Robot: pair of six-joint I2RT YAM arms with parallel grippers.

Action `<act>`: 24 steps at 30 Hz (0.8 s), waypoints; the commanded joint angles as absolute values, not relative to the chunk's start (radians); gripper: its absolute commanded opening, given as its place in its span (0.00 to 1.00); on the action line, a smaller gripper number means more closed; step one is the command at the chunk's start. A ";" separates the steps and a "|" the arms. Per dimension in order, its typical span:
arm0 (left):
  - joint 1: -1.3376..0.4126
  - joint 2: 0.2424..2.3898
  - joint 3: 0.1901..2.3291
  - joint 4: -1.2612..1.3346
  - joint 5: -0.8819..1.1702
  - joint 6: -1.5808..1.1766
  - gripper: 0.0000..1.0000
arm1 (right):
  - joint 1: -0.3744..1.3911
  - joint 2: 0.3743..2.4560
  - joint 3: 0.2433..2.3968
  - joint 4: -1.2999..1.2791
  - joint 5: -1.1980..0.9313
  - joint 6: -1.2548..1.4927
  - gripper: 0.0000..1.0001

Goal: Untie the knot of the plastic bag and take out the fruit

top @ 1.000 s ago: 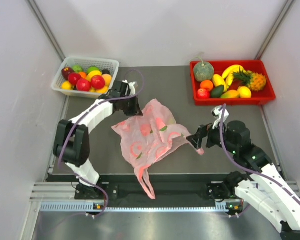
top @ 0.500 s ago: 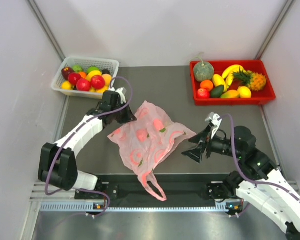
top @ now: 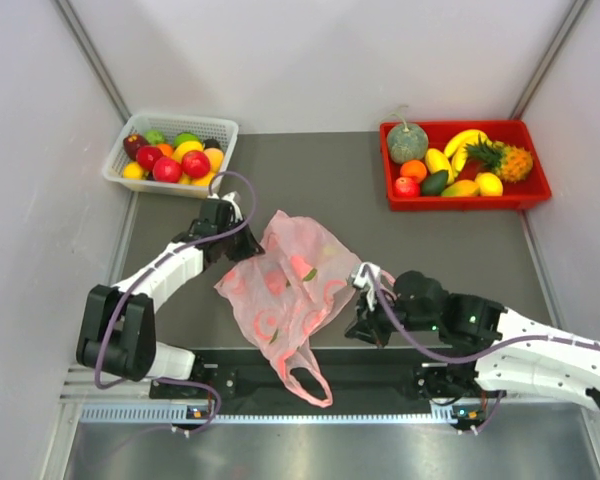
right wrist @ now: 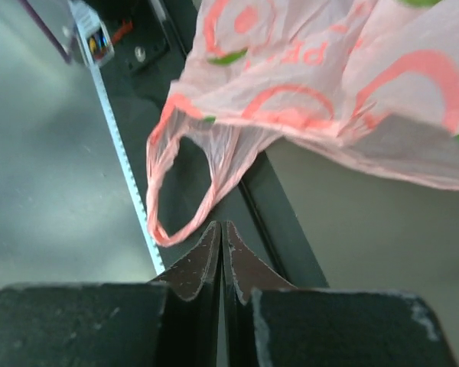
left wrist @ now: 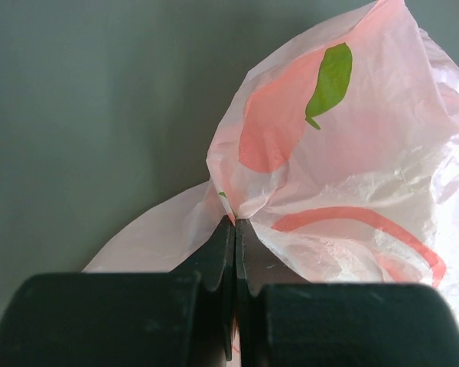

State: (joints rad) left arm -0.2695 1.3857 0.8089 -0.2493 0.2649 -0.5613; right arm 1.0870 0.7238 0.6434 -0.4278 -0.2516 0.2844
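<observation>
Plastic bag (top: pixel 290 280) lies crumpled mid-table (top: pixel 360 170), one loop handle (right wrist: pixel 229 153) trailing over the near edge. Left gripper (left wrist: pixel 235 223) clamped tight on a fold of film at the bag's far-left edge. Right gripper (right wrist: pixel 220 227) fully closed, nothing between its fingers, just beside the bag's near-right edge. White basket (top: pixel 195 119) far left, red tray (top: pixel 480 202) far right

Top camera looks down from behind; both wrist cameras sit close, sharing the plastic bag (top: pixel 290 275) with it.
</observation>
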 commanded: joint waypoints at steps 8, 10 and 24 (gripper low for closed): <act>-0.239 1.439 0.795 -0.167 0.351 -0.558 0.00 | 1.299 0.899 0.643 -0.340 0.339 0.416 0.00; -0.235 1.463 0.810 -0.170 0.376 -0.552 0.00 | 1.299 0.933 0.595 -0.276 0.433 0.431 0.00; -0.235 1.646 0.830 -0.106 0.495 -0.528 0.00 | 1.224 1.227 0.566 0.205 0.416 0.339 0.00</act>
State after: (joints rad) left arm -0.2371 1.6489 0.8303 -0.1761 0.4549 -0.5404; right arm 1.2503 1.1767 0.5198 0.0334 0.4931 0.3763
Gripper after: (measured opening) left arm 0.012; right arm 0.003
